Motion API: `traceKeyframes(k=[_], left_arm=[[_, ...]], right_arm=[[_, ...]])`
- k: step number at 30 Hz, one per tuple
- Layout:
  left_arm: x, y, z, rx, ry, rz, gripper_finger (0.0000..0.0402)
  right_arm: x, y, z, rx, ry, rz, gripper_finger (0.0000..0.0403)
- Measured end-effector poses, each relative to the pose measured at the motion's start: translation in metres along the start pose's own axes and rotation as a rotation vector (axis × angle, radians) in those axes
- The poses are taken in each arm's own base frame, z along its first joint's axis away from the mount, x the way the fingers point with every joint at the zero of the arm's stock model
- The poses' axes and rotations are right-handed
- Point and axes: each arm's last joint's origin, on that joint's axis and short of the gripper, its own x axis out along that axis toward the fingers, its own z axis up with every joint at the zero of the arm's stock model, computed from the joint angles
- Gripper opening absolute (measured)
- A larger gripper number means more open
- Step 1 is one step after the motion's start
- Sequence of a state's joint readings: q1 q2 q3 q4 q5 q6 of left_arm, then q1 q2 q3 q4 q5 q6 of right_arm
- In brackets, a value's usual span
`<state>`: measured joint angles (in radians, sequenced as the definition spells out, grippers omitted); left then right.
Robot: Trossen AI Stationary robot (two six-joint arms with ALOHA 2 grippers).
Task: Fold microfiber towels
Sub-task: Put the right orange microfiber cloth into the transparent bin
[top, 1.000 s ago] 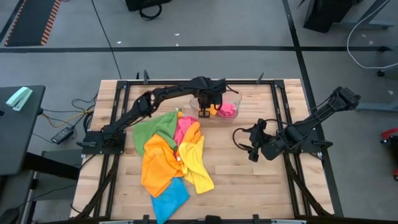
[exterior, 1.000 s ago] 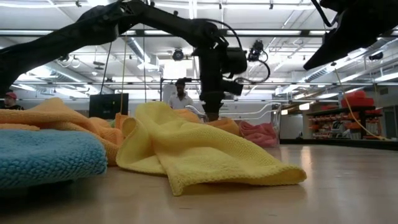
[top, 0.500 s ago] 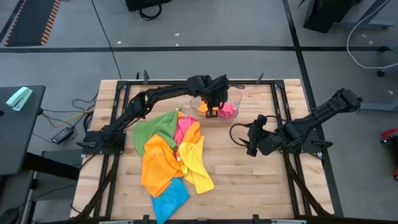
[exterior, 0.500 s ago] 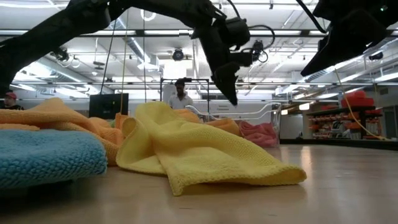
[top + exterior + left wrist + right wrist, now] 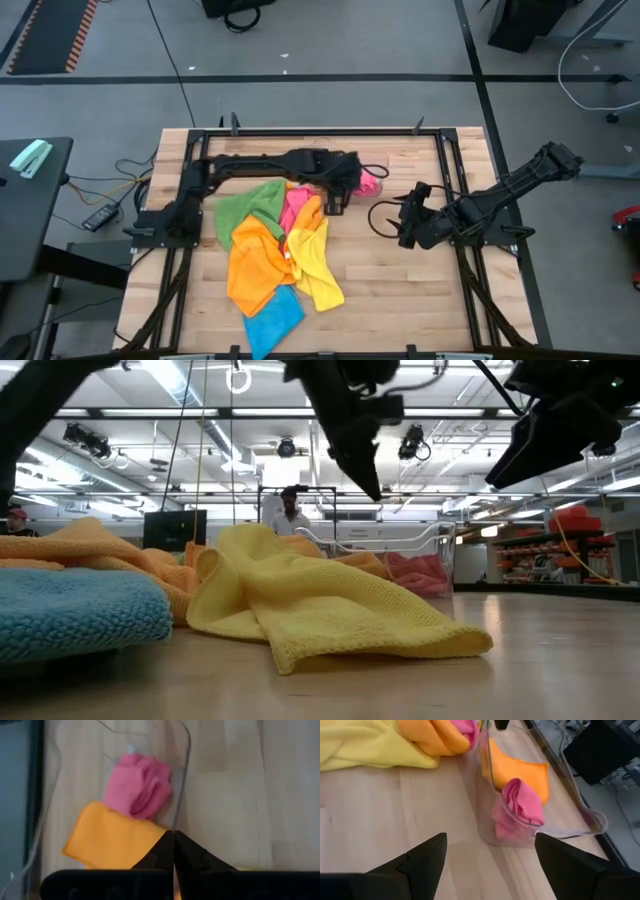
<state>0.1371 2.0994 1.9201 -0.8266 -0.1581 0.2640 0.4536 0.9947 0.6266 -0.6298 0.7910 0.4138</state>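
**Two towels binned, the heap on the desk next**

The left hand (image 5: 173, 851) hangs pinched shut with nothing in it, above the near edge of the clear tray (image 5: 184, 780), where a folded orange towel (image 5: 107, 837) lies touching a rolled pink towel (image 5: 142, 785). The right hand (image 5: 490, 860) waits spread wide and empty, just off the tray's near right corner. The loose towels lie heaped mid-desk: green towel (image 5: 243, 208), orange pile (image 5: 255, 262), yellow towel (image 5: 315, 262), blue towel (image 5: 272, 320).

The next step, as I judge it, is to lift one towel clear of the heap. It would go best by taking a top, free corner, such as the yellow one's, and pulling it onto bare desk (image 5: 400, 290) before creasing, so neighbours do not drag along.

The high view alone shows the whole heap and both arms; there the left arm hides most of the tray. The left wrist view looks down into it. The low view shows a person (image 5: 290, 515) in the room behind the desk.
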Motion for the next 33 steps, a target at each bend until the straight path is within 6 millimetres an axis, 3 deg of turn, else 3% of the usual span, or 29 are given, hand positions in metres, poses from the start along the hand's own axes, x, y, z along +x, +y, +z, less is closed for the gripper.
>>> traceKeyframes(k=[4,13,20,27,33], left_arm=[[-0.016,0.000,-0.019,-0.058,-0.015,0.012,0.0007],[-0.037,-0.028,-0.063,-0.126,-0.232,-0.014,0.0018],[-0.055,-0.036,-0.086,-0.158,-0.301,-0.021,0.0010],[-0.066,-0.043,-0.112,-0.169,-0.392,-0.015,0.0011],[-0.079,-0.046,-0.137,-0.189,-0.451,-0.008,0.0013]], right_arm=[[0.000,0.000,0.002,-0.019,-0.020,-0.010,0.0312],[0.013,-0.008,0.023,0.042,-0.091,0.070,0.0312],[0.035,-0.027,0.033,0.110,-0.075,0.122,0.0308],[0.067,-0.038,0.042,0.118,-0.025,0.128,0.0272],[0.092,-0.053,0.074,0.101,0.034,0.098,0.0245]])
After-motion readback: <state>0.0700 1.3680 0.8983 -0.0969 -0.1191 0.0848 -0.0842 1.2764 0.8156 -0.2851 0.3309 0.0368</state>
